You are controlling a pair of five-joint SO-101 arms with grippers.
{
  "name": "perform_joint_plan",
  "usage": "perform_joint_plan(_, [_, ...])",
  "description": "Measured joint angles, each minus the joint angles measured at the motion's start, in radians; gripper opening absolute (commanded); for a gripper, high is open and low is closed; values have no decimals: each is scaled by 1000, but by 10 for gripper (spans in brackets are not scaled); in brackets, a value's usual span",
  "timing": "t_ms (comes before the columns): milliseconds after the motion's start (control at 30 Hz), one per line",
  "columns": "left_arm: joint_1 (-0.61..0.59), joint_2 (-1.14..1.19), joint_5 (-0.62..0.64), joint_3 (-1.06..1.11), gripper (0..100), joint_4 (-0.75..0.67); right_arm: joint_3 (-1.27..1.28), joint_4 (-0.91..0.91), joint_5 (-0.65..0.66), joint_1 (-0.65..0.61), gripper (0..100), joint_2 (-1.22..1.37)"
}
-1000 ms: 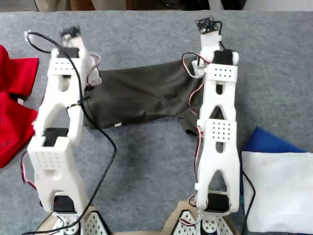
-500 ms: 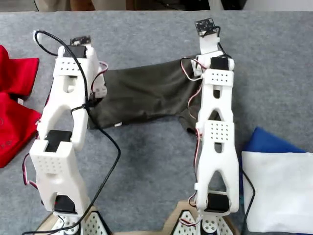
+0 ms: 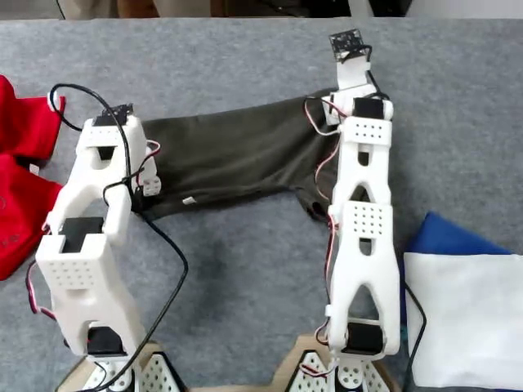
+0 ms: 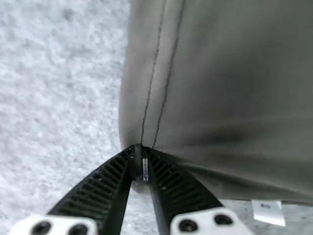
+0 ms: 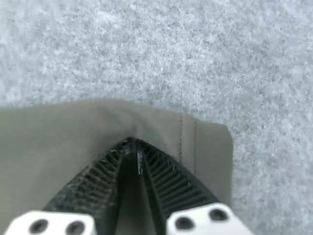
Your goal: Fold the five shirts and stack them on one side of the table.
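The dark olive shirt [image 3: 237, 159] lies spread across the middle of the grey table [image 3: 245, 57], pulled out long between the two arms. A small white label [image 3: 189, 199] shows at its near edge.

The left gripper [image 4: 142, 164] is closed on the stitched hem at the shirt's left end, with the cloth nipped right at the fingertips. The right gripper [image 5: 133, 147] is clamped on the edge at the far right corner, with bare table just beyond it. A bunched part, probably a sleeve, sticks out by the right arm [image 3: 364, 220], though the arm hides most of it.

The step in hand looks like a fold carried by both arms at once. To do it well, both ends should travel at the same pace and height, so the cloth stays lightly taut and does not slip from the shallow left pinch. The carried edge should land square on the opposite edge, and the grips should release only once the cloth lies flat. The loose sleeve will need tucking in before the next fold.

Red shirts [image 3: 24, 188] wait at the table's left edge. At the right, a folded white shirt [image 3: 466, 318] rests on a blue shirt [image 3: 445, 237], which is likely the stack.
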Motion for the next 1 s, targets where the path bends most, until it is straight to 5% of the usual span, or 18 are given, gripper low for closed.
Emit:
perform_joint_plan(300, [46, 0, -37, -35, 19, 18, 0, 226, -3, -12, 5, -72])
perform_joint_plan(633, [98, -44, -23, -437, 20, 78, 0, 443, -29, -17, 5, -299])
perform_joint_plan(1000, [21, 302, 149, -512, 20, -241, -2, 554, -83, 75, 5, -322])
